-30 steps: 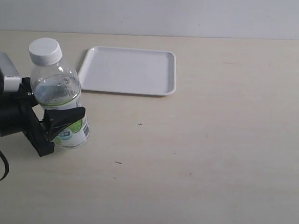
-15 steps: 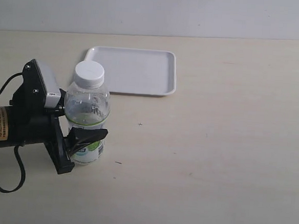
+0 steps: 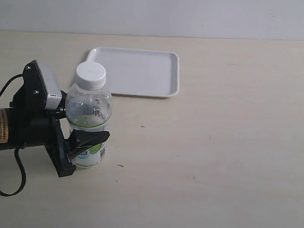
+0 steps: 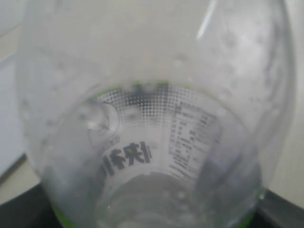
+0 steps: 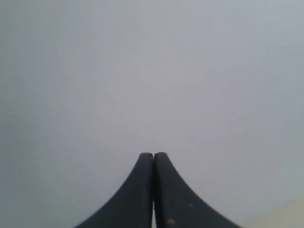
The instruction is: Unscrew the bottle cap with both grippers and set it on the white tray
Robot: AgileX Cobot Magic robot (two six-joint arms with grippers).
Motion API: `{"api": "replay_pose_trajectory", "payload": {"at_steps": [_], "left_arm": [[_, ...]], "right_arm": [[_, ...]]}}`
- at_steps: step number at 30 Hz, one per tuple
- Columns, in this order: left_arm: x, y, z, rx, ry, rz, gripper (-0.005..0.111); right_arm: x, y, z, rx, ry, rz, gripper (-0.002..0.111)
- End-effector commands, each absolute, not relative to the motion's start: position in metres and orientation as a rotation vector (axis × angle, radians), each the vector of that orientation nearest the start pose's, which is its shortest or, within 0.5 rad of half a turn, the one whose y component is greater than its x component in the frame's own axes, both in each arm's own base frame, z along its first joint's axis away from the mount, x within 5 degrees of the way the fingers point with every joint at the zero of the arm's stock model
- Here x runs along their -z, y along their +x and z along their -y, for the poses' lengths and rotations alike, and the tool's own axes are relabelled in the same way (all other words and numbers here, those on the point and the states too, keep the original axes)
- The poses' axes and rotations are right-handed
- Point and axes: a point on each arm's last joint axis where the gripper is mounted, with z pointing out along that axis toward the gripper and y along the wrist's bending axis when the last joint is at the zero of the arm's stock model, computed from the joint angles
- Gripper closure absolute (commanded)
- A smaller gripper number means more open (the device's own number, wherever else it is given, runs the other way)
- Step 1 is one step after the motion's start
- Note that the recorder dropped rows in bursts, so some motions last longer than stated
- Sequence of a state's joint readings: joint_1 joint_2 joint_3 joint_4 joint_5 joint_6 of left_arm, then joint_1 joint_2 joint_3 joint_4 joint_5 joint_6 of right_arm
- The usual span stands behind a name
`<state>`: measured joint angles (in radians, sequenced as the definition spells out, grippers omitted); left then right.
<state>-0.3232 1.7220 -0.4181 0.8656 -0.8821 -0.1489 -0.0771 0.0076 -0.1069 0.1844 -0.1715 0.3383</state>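
Left gripper (image 3: 88, 134) clamps the bottle (image 3: 90, 107) near the tray (image 3: 131, 71), right gripper (image 5: 153, 161) pinched together; cap (image 3: 90, 74) torque could spin the bottle.

Left gripper (image 3: 86, 125): black body, grey block (image 3: 48, 87) with small dark screws (image 3: 35, 91), orange label (image 3: 1, 126) with dark print, black cable (image 3: 4, 179) looping below, pointed black finger (image 3: 90, 137). Right gripper (image 5: 153, 161): two smooth black fingers (image 5: 137, 190), curved, tapering to narrow tips.

bottle (image 4: 156, 61) label (image 4: 142, 159): dark characters, not legible | left tool (image 3: 91, 123) orange sticker (image 3: 0, 133): print too small
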Motion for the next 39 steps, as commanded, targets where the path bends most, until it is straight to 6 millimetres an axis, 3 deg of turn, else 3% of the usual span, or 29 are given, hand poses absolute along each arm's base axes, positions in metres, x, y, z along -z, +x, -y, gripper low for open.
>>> {"api": "replay_pose_trajectory", "payload": {"at_steps": [1, 4, 8, 11, 14, 18, 22, 24, 32, 39], "left_arm": [[-0.137, 0.221, 0.134, 0.58, 1.133, -1.666, 0.107], [-0.137, 0.22, 0.134, 0.583, 1.147, -1.66, 0.107], [-0.137, 0.22, 0.134, 0.583, 1.147, -1.66, 0.107], [-0.137, 0.22, 0.134, 0.582, 1.148, -1.659, 0.107], [-0.137, 0.22, 0.134, 0.576, 1.156, -1.653, 0.107], [-0.136, 0.22, 0.134, 0.567, 1.166, -1.646, 0.107], [-0.135, 0.219, 0.134, 0.561, 1.198, -1.644, 0.107], [-0.135, 0.219, 0.134, 0.561, 1.204, -1.644, 0.107], [-0.135, 0.219, 0.134, 0.561, 1.204, -1.644, 0.107], [-0.134, 0.219, 0.134, 0.571, 1.191, -1.661, 0.107]], "right_arm": [[-0.316, 0.044, 0.007, -0.376, 0.369, -1.066, 0.108], [-0.351, 0.068, 0.007, -0.246, 0.285, -1.171, 0.108], [-0.385, 0.127, 0.009, -0.15, 0.251, -1.512, 0.108], [-0.389, 0.174, 0.011, -0.097, 0.208, -1.873, 0.108], [-0.383, 0.206, 0.01, -0.098, 0.169, -2.22, 0.108], [-0.372, 0.237, -0.002, -0.286, 0.089, -2.524, 0.108], [-0.356, 0.253, -0.029, -0.728, -0.118, -2.611, 0.108], [-0.352, 0.26, -0.043, -0.847, -0.195, -2.583, 0.108], [-0.348, 0.253, -0.104, -0.855, -0.468, -2.657, 0.108], [-0.365, 0.265, -0.151, -0.554, -0.503, -2.68, 0.108]]}}
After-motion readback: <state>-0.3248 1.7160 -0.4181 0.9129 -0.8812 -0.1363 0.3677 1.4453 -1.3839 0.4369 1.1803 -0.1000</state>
